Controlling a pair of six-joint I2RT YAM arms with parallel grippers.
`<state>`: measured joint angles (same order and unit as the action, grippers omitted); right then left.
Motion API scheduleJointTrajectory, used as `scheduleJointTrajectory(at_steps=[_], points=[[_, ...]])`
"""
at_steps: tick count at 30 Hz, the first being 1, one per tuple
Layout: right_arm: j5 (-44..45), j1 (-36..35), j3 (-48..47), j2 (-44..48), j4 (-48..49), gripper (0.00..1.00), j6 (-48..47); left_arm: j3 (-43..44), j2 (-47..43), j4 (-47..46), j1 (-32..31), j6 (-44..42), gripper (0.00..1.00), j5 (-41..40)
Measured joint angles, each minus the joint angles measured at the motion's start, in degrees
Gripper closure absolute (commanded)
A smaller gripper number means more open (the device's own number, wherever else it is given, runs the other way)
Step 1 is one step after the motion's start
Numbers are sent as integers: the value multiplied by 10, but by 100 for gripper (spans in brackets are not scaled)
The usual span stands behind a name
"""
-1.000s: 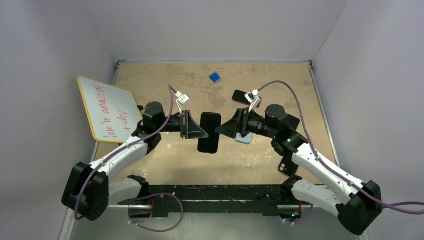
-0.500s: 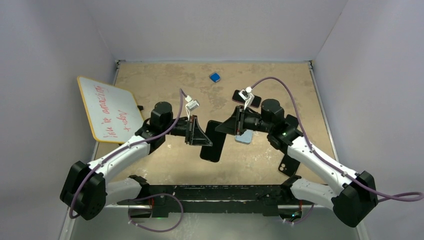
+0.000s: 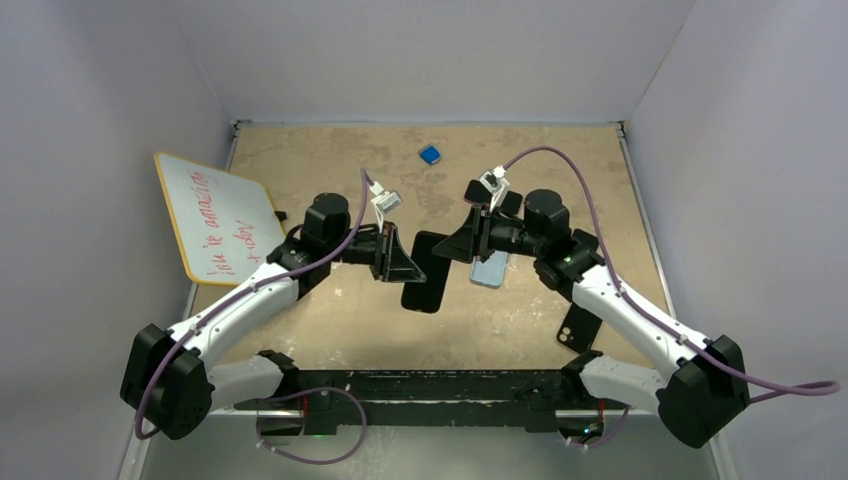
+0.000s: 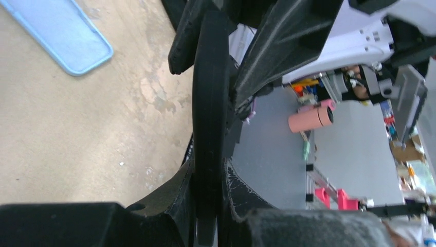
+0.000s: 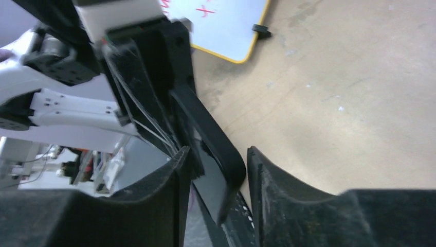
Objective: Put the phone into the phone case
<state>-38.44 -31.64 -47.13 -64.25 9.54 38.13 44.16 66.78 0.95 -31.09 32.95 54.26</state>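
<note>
The pale-blue case [image 3: 490, 270] lies flat on the table [image 3: 500, 335] with its open side up, and only its own blue floor shows inside it; the right arm hangs over its far end. The phone [image 3: 428, 285], a black slab, is outside the case, just to its left and between the two arms, with its length running from the far side toward the arm bases. The left hand [image 3: 408, 268] is clamped on the phone's left long edge. In the left wrist view the phone appears edge-on, squeezed between the two fingers. The right hand [image 3: 448, 248] sits at the phone's far right corner with a finger beside each face, not clamped on it. In the right wrist view a thin strip of table shows between the phone and one finger, so this hand is not gripping it. A whiteboard [image 3: 215, 215] with red writing lies at the table's left edge, well apart from both hands
</note>
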Motion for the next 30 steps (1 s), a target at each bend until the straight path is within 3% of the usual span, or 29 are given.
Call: scheduleJointTrajectory(at_steps=[3,9,14,16,21,28,30], points=[[19,8,33,11,14,40,17,-7,-8,-23,0,33,100,-35],[11,14,100,16,81,55,66,-29,-24,-76,3,98,100,-75],[-20,18,129,-5,173,61,114,-42,-24,-108,3,126,100,-90],[-31,20,138,-15,206,69,130,-44,-22,-114,3,131,100,-93],[-52,21,153,-33,266,100,160,-47,-17,-115,4,136,100,-101],[-51,23,155,-33,250,100,151,-22,-5,-52,5,95,100,-117],[-43,23,154,-33,233,84,147,-13,5,-33,3,83,100,-122]])
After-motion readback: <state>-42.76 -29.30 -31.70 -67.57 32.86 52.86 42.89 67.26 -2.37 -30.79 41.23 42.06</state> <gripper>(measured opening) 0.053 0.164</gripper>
